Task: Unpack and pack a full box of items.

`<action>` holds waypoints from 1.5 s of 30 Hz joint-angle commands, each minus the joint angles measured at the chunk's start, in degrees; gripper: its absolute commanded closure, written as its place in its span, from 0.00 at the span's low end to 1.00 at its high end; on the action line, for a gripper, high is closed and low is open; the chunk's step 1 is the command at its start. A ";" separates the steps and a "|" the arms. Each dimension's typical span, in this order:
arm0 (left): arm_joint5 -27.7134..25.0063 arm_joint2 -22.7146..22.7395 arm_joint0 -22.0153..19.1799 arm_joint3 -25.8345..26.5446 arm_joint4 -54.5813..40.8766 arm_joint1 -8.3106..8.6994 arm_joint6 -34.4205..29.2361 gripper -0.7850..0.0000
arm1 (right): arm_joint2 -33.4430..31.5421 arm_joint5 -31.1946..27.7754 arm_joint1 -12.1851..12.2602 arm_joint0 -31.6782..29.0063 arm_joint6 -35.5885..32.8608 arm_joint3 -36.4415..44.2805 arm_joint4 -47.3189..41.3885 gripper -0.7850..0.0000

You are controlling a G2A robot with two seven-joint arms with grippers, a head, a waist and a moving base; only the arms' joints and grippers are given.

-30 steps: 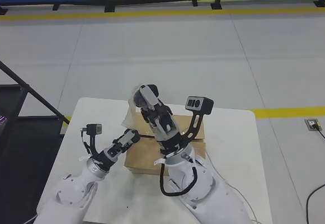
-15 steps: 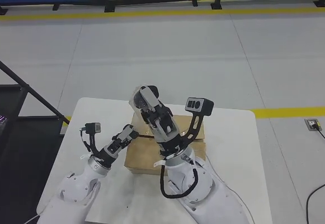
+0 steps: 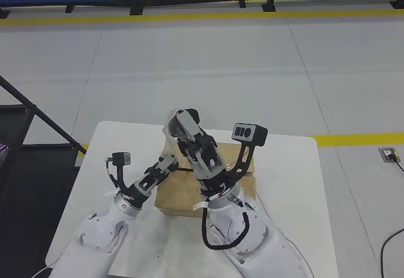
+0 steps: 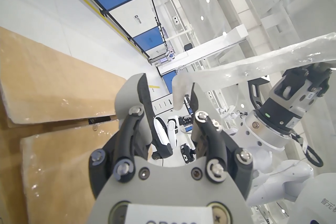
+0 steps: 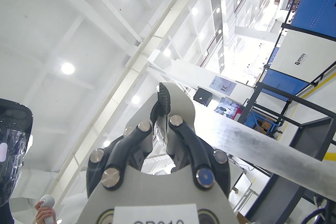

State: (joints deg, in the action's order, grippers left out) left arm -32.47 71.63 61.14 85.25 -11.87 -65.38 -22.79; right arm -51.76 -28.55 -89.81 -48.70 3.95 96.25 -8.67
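A brown cardboard box (image 3: 188,200) sits mid-table, its flaps (image 4: 52,72) lying nearly closed. My right gripper (image 3: 179,125) is raised above the box's far left corner and is shut (image 5: 163,107) on a clear plastic sheet (image 5: 249,138). The sheet (image 4: 249,64) hangs down from that gripper (image 4: 312,72) toward my left gripper (image 4: 168,93). The left gripper (image 3: 168,164) is half open at the box's left edge, and the sheet's lower tip (image 4: 178,93) dangles between its fingertips without being pinched.
The white table (image 3: 285,181) has bare room right of the box and along its front left. A black metal frame (image 3: 7,97) stands off the table's left side.
My left gripper has partly closed and shifted slightly right toward the hanging sheet. The sheet now hangs narrower under the right gripper, which stays raised.
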 commanded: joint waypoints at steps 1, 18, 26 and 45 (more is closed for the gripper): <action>-0.18 0.31 0.18 -0.25 -0.08 -0.01 -0.18 0.56 | -0.59 0.08 -0.10 -0.24 0.22 0.10 0.33 1.00; 0.46 2.38 0.58 -1.00 -1.16 -0.13 -1.81 0.58 | -2.50 -0.16 -1.21 -0.84 -2.53 -0.77 -1.28 1.00; 1.44 2.41 -0.58 -1.79 -0.96 -0.40 -1.65 0.61 | -2.87 -0.08 -1.60 -0.94 -6.13 -0.99 -3.93 1.00; 3.70 3.14 -2.04 -4.01 -3.79 -0.97 -2.21 0.81 | -3.83 0.36 -2.60 -1.10 -8.42 -1.88 -3.88 1.00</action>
State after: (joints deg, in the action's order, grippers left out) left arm -28.81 74.75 59.16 81.35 -15.62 -66.33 -24.95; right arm -55.53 -28.17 -92.36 -49.75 -4.40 94.36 -12.58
